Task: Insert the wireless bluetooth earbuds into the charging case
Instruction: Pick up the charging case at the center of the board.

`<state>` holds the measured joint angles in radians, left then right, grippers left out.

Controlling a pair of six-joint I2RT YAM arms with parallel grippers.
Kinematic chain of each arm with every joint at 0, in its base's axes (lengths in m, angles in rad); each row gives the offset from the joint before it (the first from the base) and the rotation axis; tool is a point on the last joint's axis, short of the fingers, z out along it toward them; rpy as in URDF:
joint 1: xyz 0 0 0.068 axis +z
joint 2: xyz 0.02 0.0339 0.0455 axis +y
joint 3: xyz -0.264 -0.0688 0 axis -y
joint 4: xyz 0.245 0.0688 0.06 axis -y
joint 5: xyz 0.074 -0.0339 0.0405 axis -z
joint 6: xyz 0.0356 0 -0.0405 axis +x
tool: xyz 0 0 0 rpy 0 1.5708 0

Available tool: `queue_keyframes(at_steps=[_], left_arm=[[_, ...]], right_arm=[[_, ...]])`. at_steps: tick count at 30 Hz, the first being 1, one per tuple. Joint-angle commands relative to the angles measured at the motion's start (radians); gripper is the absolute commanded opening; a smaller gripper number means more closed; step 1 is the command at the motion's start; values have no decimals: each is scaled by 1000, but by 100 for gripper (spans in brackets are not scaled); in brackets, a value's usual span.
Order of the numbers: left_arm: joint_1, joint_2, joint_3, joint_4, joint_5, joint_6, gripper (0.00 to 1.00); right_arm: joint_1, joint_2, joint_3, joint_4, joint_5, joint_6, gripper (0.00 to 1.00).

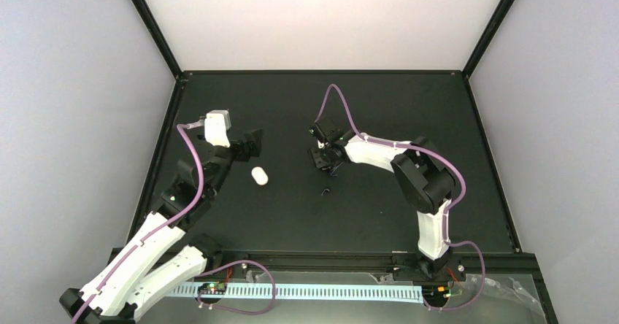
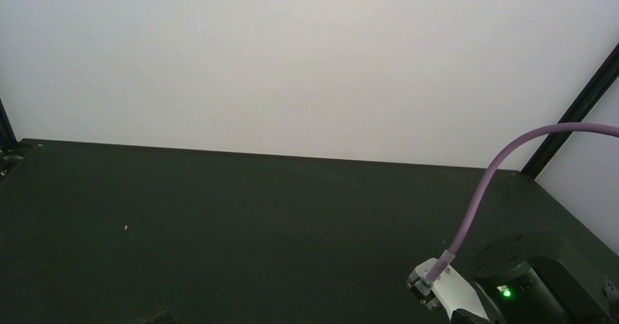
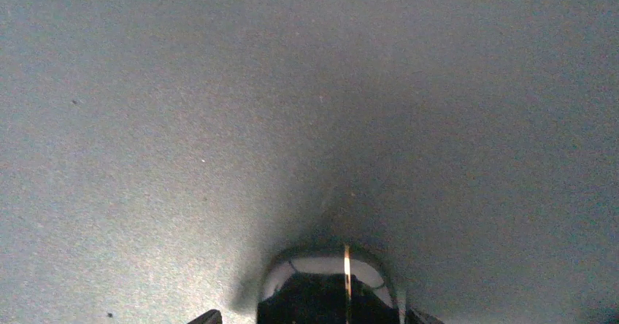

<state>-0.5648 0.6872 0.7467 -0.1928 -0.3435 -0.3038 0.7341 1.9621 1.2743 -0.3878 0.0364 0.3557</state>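
In the top view my right gripper [image 1: 325, 157] is low over the middle of the black table. In the right wrist view its fingertips [image 3: 208, 317] flank a glossy black charging case [image 3: 328, 287] resting on the mat, and the jaws are not closed on its sides. A tiny black earbud [image 1: 325, 191] lies just in front of that gripper. A white pebble-shaped case [image 1: 259, 176] lies shut to the left. My left gripper [image 1: 250, 144] hovers just behind the white case, empty, its jaws apart. The white earbuds are out of view.
The table's raised black frame [image 1: 321, 71] runs along the back and sides, with white walls beyond. The left wrist view looks across bare mat to the right arm's wrist and purple cable [image 2: 474, 207].
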Motion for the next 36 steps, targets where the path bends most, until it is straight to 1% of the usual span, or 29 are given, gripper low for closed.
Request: queue_keyframes(at_steps=[1,6,10,16,22,28,32,36], left_arm=[[-5,-3,6,7,-7,15,99],[-5,-3,6,6,-8,16,99],[-6,-5,6,6,-8,15,99],[-6,-6,7,5,-6,14,99],[-6,-6,6,6,-6,14,99],[-6,-3,6,6,-6,14,99],[-6,-1,6,7,-6,14,99],[-6,-2,5,6,-13,14,99]], right_arm=[[8,-22,10,-69,66,-41,66],[28,13,49,-114,116,-62,65],[44,42,76,-136,157,-60,62],[54,71,94,-145,164,-52,60],[54,78,85,-139,160,-46,52],[54,46,48,-109,166,-44,42],[54,9,21,-78,169,-49,39],[54,-70,-16,-38,176,-56,38]])
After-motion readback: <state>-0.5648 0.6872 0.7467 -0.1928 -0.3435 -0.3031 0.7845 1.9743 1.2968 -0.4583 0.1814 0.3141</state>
